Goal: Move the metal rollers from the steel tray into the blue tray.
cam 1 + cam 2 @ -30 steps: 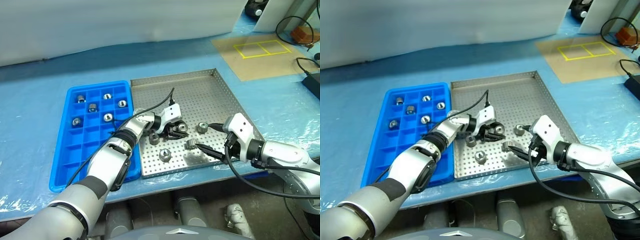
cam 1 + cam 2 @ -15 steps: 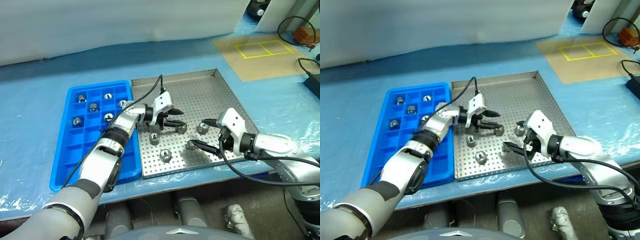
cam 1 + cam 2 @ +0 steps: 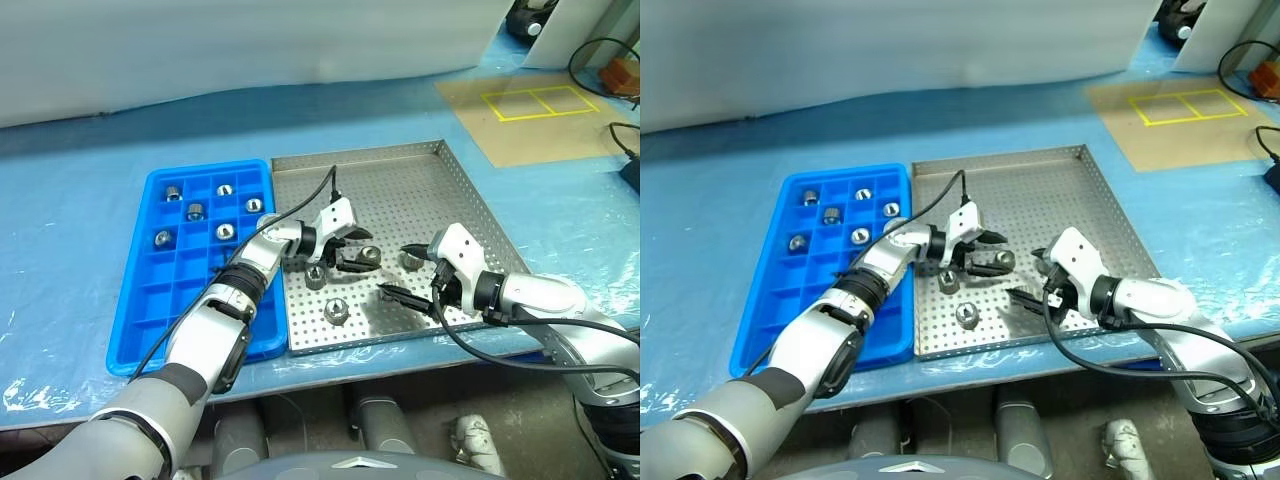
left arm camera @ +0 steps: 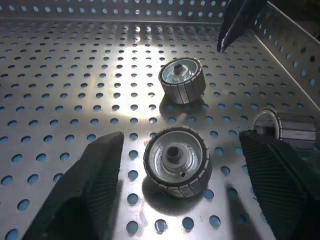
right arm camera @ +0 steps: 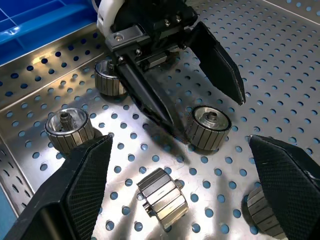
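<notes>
We see the steel tray (image 3: 420, 185) on the blue-covered table (image 3: 80, 200), its left rim just beside the right wall of the blue tray (image 3: 150, 310). The far half of the steel tray's perforated floor is bare and offers open room; the near half is crowded by both arms and the loose parts.

The left gripper (image 3: 352, 250) reaches in from the left, low over the middle of the steel tray, fingers spread wide, with one roller (image 4: 177, 160) standing on the floor between the fingers (image 4: 90, 185) and gripped by neither. The right gripper (image 3: 408, 270) enters from the near right, fingers likewise spread wide and empty, pointing toward the left gripper; the two sets of fingertips are near each other.

Compared with a second ago, the left gripper's fingers, then pinched together, have parted. The roller it worked on remains in the steel tray.

Contents: the steel tray holds five metal rollers (image 3: 334, 311), all in its near half, around and between the two grippers; one (image 5: 160, 198) lies on its side. The blue tray holds six rollers (image 3: 226, 231), one per compartment, all in its far three rows; the near compartments hold nothing.
</notes>
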